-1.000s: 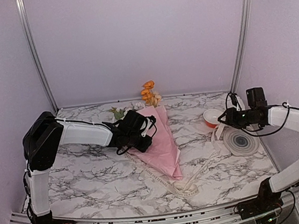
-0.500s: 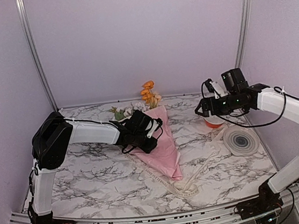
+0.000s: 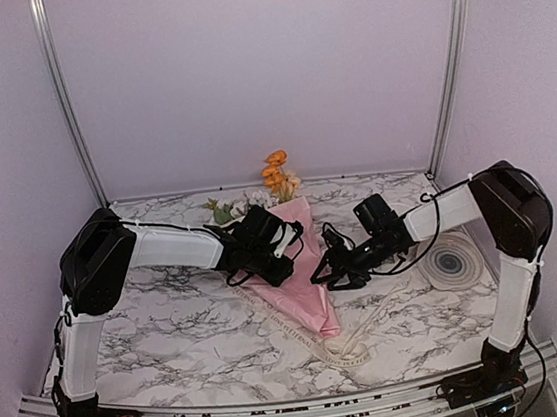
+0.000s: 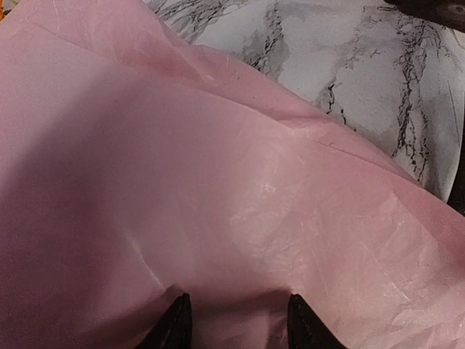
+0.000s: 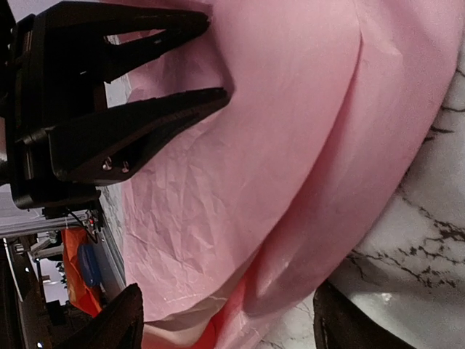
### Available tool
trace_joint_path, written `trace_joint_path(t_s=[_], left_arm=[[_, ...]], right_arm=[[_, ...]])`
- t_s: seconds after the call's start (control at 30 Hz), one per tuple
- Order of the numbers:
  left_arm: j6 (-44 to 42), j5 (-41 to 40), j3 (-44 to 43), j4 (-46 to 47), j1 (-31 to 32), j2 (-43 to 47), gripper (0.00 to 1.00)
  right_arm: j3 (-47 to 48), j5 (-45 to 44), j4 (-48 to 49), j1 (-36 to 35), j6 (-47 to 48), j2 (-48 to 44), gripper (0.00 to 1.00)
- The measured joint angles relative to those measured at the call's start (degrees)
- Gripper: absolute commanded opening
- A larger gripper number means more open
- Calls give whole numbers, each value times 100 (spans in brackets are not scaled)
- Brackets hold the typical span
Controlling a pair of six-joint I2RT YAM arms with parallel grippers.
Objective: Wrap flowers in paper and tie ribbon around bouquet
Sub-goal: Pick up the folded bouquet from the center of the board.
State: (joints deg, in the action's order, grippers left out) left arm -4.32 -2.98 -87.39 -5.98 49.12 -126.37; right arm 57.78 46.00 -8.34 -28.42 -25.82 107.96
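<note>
**Top view:** The bouquet [image 3: 300, 266] lies mid-worktop [image 3: 172, 331]. Its flowers [image 3: 277, 173] reach the far edge, and the pink paper [image 3: 314, 300] narrows to a tip aimed at the near edge. My left gripper [image 3: 272, 255] sits on the paper's left flank, and my right gripper [image 3: 328, 271] is just beside the right flank. The ribbon [image 3: 347, 350] trails flat on the worktop, from beside the tip off toward the spool [image 3: 451, 261] by the right edge.

**Left wrist:** My left fingertips [image 4: 174, 323] stand partly spread, both set down on crinkled paper. I see no fold caught between them. Bare marble shows at the upper right.

**Right wrist:** My right fingers [image 5: 123, 320] gape wide and hold nothing. They hang over the paper's folded edge where it meets the marble. Across the sheet, the left gripper's black fingers lie apart against the paper.
</note>
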Motion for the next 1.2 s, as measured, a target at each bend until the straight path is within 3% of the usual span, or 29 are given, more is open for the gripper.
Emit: trace_joint_path(t_s=[0.13, 0.33, 0.5, 0.63, 0.87, 0.93, 1.03, 1.2], left_arm=[[4, 0, 2, 0, 0, 0, 45], [2, 0, 2, 2, 0, -11, 45], [2, -2, 2, 11, 0, -33, 45], [0, -4, 2, 11, 0, -33, 45], [0, -4, 2, 13, 0, -33, 45], [0, -7, 2, 13, 0, -33, 45], [0, -7, 2, 9, -4, -33, 44], [0, -7, 262, 229, -7, 122, 46]], right_arm=[[136, 323, 243, -48, -188, 284, 72], [140, 457, 476, -50, -474, 415, 58], [142, 616, 621, -52, -654, 466, 82], [221, 728, 675, -57, -717, 463, 83], [240, 625, 671, -57, -785, 466, 53], [234, 625, 737, -70, -855, 483, 38], [236, 616, 868, -131, -940, 590, 1], [236, 619, 914, -168, -1073, 680, 0]])
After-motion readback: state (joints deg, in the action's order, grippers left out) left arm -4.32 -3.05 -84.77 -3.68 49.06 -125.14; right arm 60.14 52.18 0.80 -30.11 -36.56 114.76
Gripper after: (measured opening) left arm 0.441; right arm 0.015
